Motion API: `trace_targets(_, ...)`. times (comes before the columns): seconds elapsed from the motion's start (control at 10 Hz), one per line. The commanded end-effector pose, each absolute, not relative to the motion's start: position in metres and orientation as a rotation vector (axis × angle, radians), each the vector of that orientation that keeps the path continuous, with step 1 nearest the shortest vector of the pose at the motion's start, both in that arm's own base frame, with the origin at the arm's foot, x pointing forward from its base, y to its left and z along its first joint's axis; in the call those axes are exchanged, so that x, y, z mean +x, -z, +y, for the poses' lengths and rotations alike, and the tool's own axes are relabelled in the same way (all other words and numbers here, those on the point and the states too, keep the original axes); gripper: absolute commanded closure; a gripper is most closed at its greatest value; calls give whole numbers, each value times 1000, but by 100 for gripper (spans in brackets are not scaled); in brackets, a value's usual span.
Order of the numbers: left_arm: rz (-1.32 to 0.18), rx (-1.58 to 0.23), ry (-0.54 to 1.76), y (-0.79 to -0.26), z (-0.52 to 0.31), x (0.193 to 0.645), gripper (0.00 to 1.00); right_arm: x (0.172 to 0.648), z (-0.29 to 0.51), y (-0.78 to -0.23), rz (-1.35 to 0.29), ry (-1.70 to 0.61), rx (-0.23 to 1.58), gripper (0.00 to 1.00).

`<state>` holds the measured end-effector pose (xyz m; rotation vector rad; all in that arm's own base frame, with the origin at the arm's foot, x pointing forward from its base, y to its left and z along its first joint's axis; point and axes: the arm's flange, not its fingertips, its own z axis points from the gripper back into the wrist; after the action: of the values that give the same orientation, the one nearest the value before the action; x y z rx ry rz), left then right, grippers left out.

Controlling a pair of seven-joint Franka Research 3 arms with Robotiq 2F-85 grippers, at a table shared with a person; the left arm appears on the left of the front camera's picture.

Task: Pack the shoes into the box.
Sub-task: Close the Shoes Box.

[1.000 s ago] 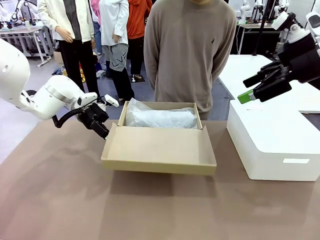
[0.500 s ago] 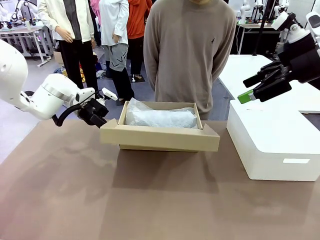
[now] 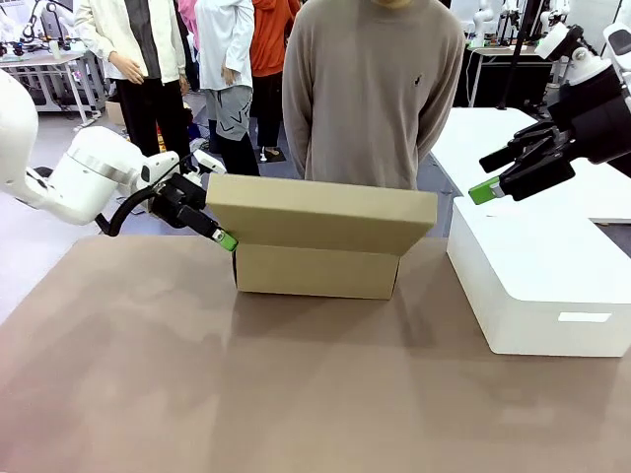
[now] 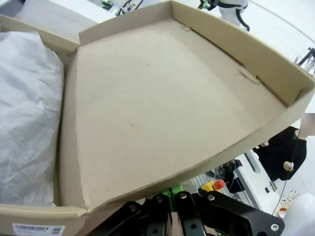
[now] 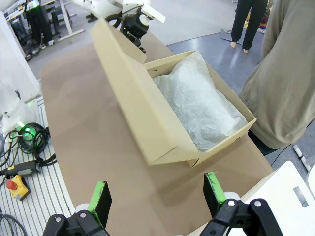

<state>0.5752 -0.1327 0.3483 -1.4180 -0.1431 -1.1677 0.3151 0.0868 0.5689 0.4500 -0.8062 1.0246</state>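
Left claw (image 3: 219,235) in the front view sits closed at the left end of the box's lid (image 3: 320,212), its green pad tip just under the lid's corner. That lid is raised on edge above the box (image 3: 315,271), a tan-brown cardboard shoebox standing near the middle of the brown surface (image 3: 246,394), closer to its far side. With the lid up, the box's inside is hidden from this side. A person in a beige sweater (image 3: 370,89) stands right behind the box. The right claw (image 3: 493,175) hangs open high at the right, above a white box (image 3: 537,286) that rests on the surface well to the right of the shoebox.

From the left wrist view, the lid's plain cardboard inner face (image 4: 162,108) with its folded side flaps spreads across the picture, with the claw's black fingers (image 4: 162,219) under its near edge. White tissue paper (image 4: 24,118) bulges in the box at the left, and a small barcode label (image 4: 38,229) sits on the box's wall. Whether the shoes lie beneath the paper cannot be told.

From the right wrist view, the right claw's two green-padded fingers (image 5: 101,196) stand wide apart with nothing between them. Beyond them the shoebox (image 5: 216,147) sits on the surface, its lid (image 5: 133,93) tilted up, crumpled tissue paper (image 5: 202,105) filling the inside, and the left claw (image 5: 134,30) at the lid's far end.
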Motion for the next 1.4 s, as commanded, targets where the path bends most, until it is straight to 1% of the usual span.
trace_targets(0.0, -241, -1357, 1117, -359, -140, 561, 100, 319, 86, -568, -826, -1046, 473, 0)
trace_targets(0.3, -329, -1216, 1074, -378, -145, 557, 100, 319, 86, -568, -826, -1046, 473, 0)
trace_targets(0.5, -410, -1091, 1040, -388, -146, 556, 100, 319, 86, -568, -826, -1046, 473, 0)
trace_targets(0.9, -508, -878, 921, -399, -136, 567, 100, 319, 86, -568, -826, -1046, 473, 0)
trace_targets(1.0, -502, -868, 931, -400, -130, 571, 100, 319, 86, -568, -826, -1046, 473, 0)
trace_targets(1.1, -483, -915, 982, -399, -137, 574, 100, 319, 86, -568, -826, -1046, 473, 0)
trace_targets(1.3, -483, -915, 982, -399, -137, 574, 100, 319, 86, -568, -826, -1046, 473, 0)
